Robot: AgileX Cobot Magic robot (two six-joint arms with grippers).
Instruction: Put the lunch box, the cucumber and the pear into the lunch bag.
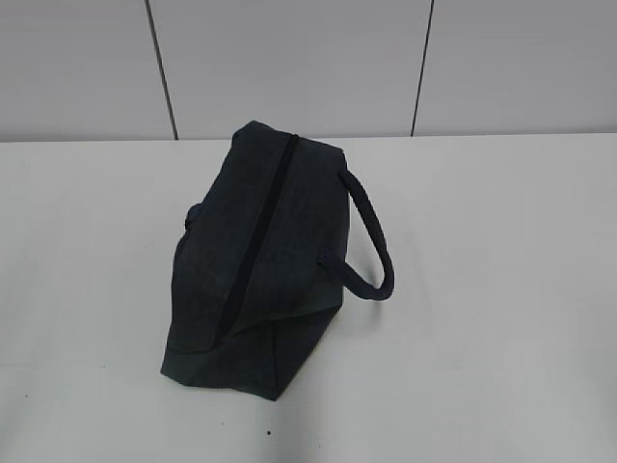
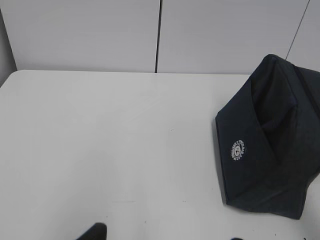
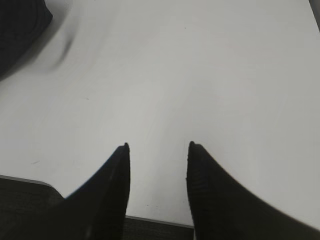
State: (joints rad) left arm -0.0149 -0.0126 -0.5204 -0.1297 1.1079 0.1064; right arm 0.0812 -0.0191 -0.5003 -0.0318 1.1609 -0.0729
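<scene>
The lunch bag (image 1: 253, 265) sits on the white bench (image 1: 501, 289), nearer the far edge than the near one and roughly midway between the left and right edges. It is boxy and dark navy, and its long zipper (image 1: 258, 231) runs along the top ridge from the far end toward the near end; in the exterior view the zipper line looks drawn shut. One looped strap handle (image 1: 374, 246) arcs out from the bag's right side and hangs over the bench surface. A second bit of strap bulges at the bag's left side, mostly hidden.

From my left wrist view the lunch bag (image 2: 270, 145) lies toward the right edge of the frame, showing an end panel with a small round white emblem (image 2: 238, 150). Only the two dark fingertips of my left gripper (image 2: 95, 232) poke up at the bottom of that view, set wide apart.

My right gripper (image 3: 157, 150) hangs over bare bench near the near edge, its two dark fingers (image 3: 117, 175) spread apart with nothing between them. A corner of the lunch bag (image 3: 20, 25) shows at the upper left of that view, well apart from the fingers.
</scene>
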